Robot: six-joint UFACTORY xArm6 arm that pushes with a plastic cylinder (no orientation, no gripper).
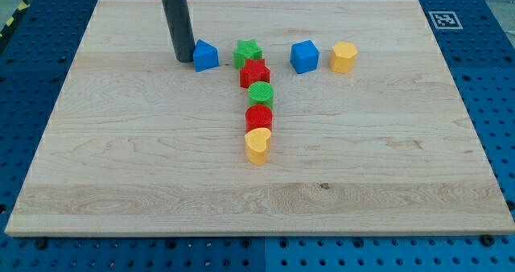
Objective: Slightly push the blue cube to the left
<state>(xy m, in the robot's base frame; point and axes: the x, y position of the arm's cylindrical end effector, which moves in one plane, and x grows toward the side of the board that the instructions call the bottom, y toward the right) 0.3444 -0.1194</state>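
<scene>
The blue cube (304,56) sits on the wooden board (121,159) toward the view's top, right of centre, with a yellow hexagonal block (344,56) just to its right. My tip (184,59) rests on the board well to the cube's left, right beside the left side of a second blue block with a peaked top (205,55). Whether the tip touches that block cannot be told.
A green star block (248,51) lies between the two blue blocks. Below it runs a column toward the view's bottom: a red star block (254,73), a green round block (261,94), a red round block (259,117), a yellow heart block (257,146).
</scene>
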